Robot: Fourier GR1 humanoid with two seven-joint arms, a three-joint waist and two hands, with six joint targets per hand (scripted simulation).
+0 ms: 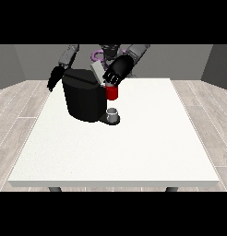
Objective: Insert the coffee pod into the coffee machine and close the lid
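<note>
- The white counter (134, 152) carried a black coffee machine (85, 99).
- The robot hand (116, 73) at the view's right hovered just above the machine's red thing (112, 93), fingers curled, grasping nothing visible.
- The robot hand (54, 79) at the view's left hung beside the machine; its fingers' state could not be told.

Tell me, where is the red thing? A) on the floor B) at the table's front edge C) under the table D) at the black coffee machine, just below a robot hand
D: the red thing at the machine sits against the side of the black coffee machine, right under the hand at the view's right.
</note>
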